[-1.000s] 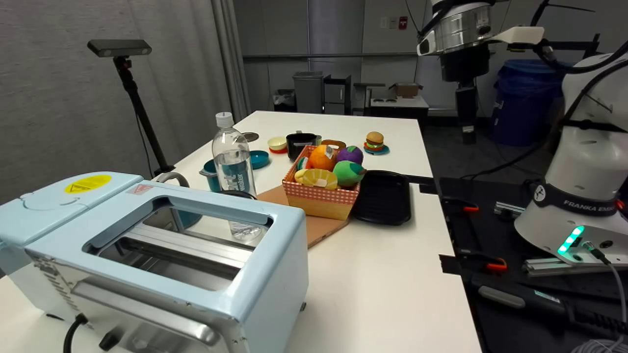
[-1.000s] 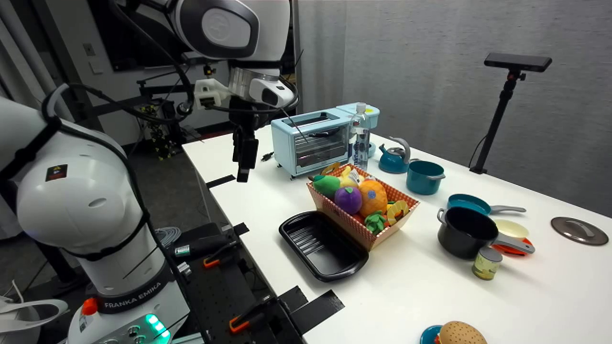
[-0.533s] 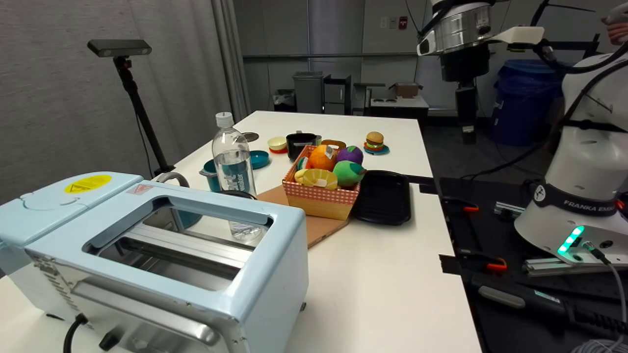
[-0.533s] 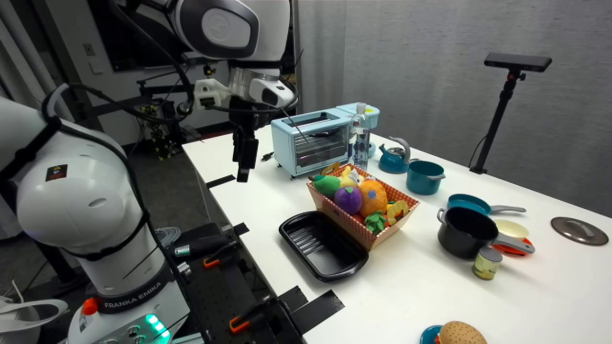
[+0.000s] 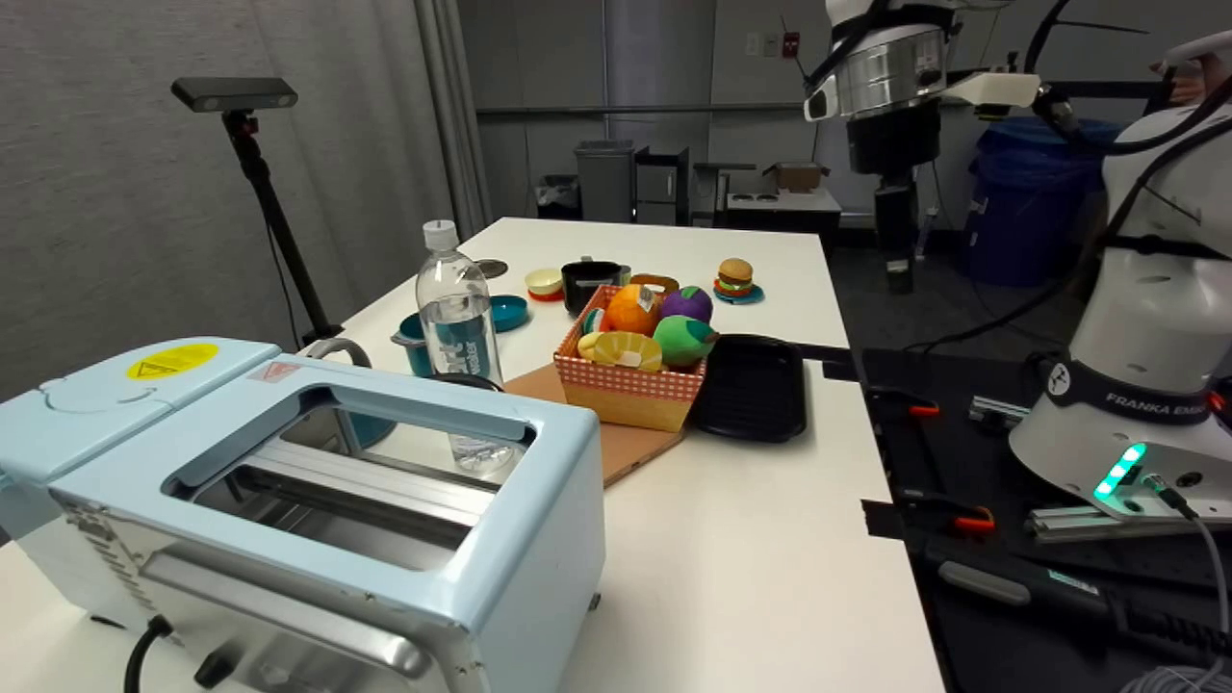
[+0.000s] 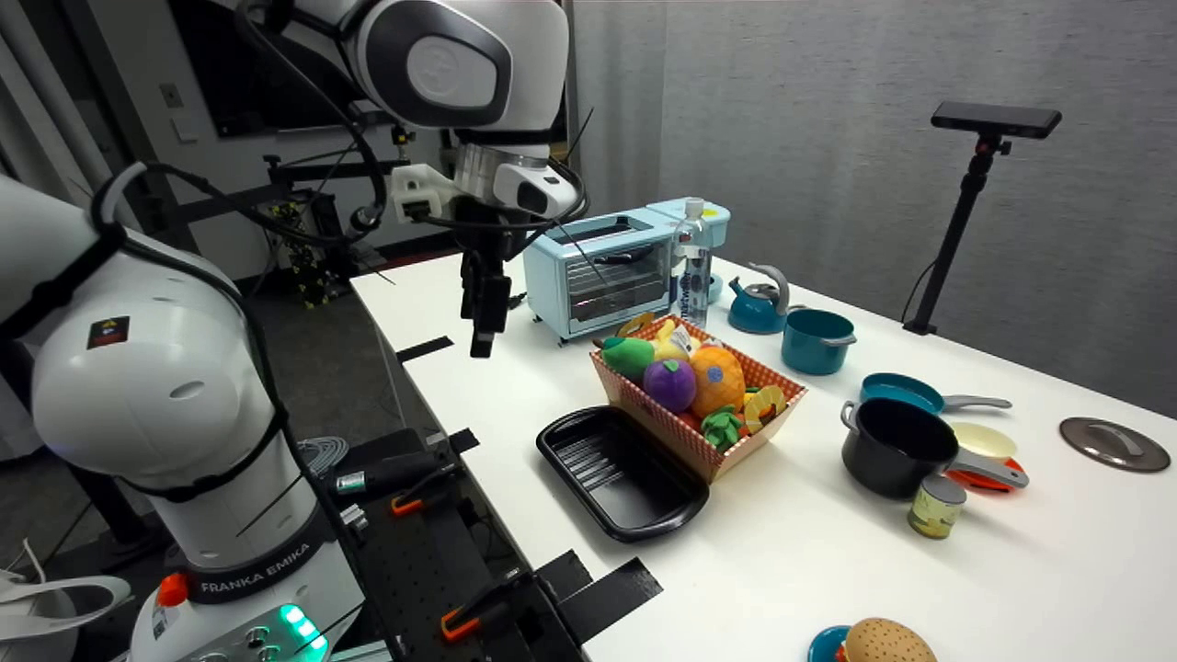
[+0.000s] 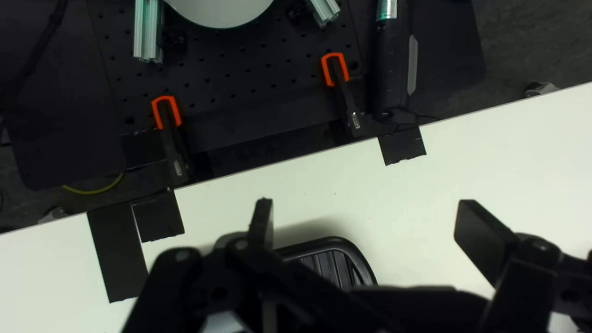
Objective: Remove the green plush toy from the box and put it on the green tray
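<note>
The green plush toy [image 5: 681,341] lies among other plush toys in the box in both exterior views [image 6: 628,359]. The box [image 5: 628,399] has a red checked rim and also shows in an exterior view [image 6: 655,425]. The green tray [image 5: 753,390], almost black, lies beside the box in both exterior views [image 6: 625,473] with nothing on it. Part of it shows in the wrist view [image 7: 328,265]. My gripper [image 7: 363,217] is open and empty, its fingers wide apart. It hangs high, off to the tray's side, in both exterior views [image 5: 899,274] [image 6: 482,345].
Purple [image 6: 670,384] and orange [image 6: 717,380] toys crowd the green one. A pale blue toaster oven [image 5: 539,500] and a tall water bottle [image 5: 460,327] stand near the box. A black pot [image 6: 897,450] and a toy burger [image 5: 735,275] are also on the table.
My arm and gripper have moved slightly toward the table and box and a little lower. A person's hand has appeared at the upper right in an exterior view. The toys, box and tray are unmoved.
</note>
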You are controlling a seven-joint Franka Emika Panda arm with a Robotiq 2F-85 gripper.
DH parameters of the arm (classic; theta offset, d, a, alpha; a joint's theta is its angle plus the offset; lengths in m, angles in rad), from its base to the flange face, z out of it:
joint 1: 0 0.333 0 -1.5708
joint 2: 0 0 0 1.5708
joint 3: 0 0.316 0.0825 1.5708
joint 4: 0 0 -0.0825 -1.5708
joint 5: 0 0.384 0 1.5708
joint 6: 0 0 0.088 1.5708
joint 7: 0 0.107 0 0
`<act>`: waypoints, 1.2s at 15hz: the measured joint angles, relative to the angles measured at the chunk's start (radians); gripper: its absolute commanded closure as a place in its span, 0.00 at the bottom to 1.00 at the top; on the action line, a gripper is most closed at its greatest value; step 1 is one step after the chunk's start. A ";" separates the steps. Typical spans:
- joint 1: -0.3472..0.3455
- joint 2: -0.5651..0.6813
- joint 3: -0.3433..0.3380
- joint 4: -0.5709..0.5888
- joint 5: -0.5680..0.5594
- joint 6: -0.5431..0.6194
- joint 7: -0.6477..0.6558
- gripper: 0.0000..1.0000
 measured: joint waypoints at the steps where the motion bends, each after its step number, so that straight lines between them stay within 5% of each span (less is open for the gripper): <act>1: -0.002 0.016 0.001 0.000 -0.007 0.023 0.000 0.00; 18: -0.021 0.328 0.013 0.130 -0.140 0.304 0.002 0.00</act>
